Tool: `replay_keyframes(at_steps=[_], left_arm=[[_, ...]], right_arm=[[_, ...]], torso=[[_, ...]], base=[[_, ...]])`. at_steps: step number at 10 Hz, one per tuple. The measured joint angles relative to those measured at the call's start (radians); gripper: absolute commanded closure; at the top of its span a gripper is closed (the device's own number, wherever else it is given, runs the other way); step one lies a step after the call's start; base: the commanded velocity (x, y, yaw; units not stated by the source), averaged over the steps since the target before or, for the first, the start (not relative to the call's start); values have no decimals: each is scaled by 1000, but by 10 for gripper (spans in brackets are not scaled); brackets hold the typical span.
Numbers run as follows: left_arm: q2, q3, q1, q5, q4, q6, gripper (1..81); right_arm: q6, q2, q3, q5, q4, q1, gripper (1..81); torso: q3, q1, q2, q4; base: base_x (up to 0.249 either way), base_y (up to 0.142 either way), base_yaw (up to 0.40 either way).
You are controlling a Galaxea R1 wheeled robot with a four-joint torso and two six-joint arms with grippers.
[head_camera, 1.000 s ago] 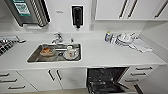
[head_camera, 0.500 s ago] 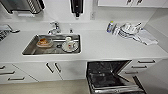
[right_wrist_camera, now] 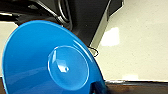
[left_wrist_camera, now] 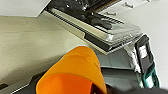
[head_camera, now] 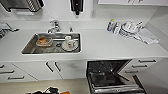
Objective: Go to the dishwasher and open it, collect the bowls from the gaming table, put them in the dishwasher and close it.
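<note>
So the dishwasher (head_camera: 110,76) is open, door dropped down toward the floor, dark inside w/ a rack showing. It sits under the white countertop (head_camera: 105,46), below and to the right of the sink (head_camera: 51,43), w/ drawers (head_camera: 143,65) just to its right and white cabinet doors (head_camera: 53,70) to its left. Left wrist view shows the same open door (left_wrist_camera: 110,32) edge-on, steel-coloured, over the pale floor (left_wrist_camera: 27,42).

Bowls: an orange bowl (left_wrist_camera: 75,72) sits big and close in the left wrist view, tilted on edge, right at the left gripper. Can't make out the fingers, so can't tell if it's clamped or loose. A blue bowl (right_wrist_camera: 50,62) shows the same way in the right wrist view, inside w/ the round bottom facing the camera, tilted, speckled floor (right_wrist_camera: 135,40) behind it. Right gripper fingers not readable either, can't tell.

Around the sink: an orange-ish dish (head_camera: 43,41) and a white cup on a saucer (head_camera: 68,43) lie in the basin, tap (head_camera: 53,26) behind it. Further right on the counter, well apart from the sink, a bottle (head_camera: 110,25), a stack of white dishes (head_camera: 128,28) and a cloth (head_camera: 147,36). Dark dispenser (head_camera: 76,5) on the wall above. No readable labels or writing anywhere, too blurry.
</note>
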Motion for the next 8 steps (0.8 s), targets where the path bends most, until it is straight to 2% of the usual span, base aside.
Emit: replay_keyframes(at_steps=[2, 4, 8], left_arm=[[70, -2, -92, 90, 0, -39, 811], [175, -3, -138, 138, -2, -67, 811], [343, -105, -248, 167, -3, -117, 811]], right_arm=[[0, 8, 0, 0, 0, 0, 811], [0, 11, 2, -1, 0, 8, 811], [0, 11, 2, -3, 1, 17, 811]], torso=[[0, 0, 0, 0], [0, 0, 1, 0], [-1, 1, 1, 0]], base=[[0, 0, 0], [0, 0, 0], [0, 0, 0]])
